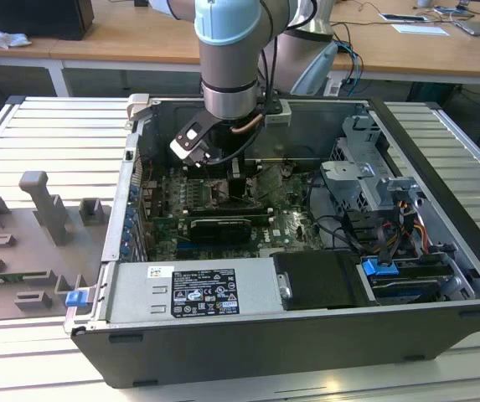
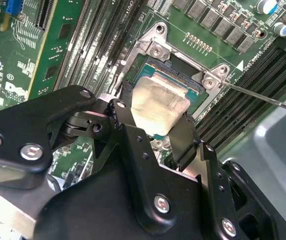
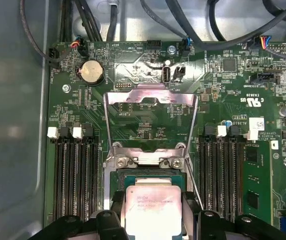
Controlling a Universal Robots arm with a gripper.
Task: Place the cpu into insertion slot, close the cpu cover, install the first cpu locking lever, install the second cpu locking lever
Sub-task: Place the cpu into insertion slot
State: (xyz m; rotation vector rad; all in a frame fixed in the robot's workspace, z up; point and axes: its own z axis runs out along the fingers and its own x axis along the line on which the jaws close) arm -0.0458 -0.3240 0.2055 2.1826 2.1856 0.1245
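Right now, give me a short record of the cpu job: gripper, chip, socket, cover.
gripper: shut on the cpu
cpu: metal top up, held over the insertion slot; cannot tell if seated
insertion slot: uncovered, chip partly over it
cpu cover: swung open, lying back from the slot
setting: open computer case, arm reaching inside

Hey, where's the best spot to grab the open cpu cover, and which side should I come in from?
Grip the cpu cover by the crossbar of its free edge, opposite the hinge. It is swung open, and that bar is the broadest solid strip of a thin windowed frame. Probably come from the side away from the gripper, which holds the cpu at the hinge end.
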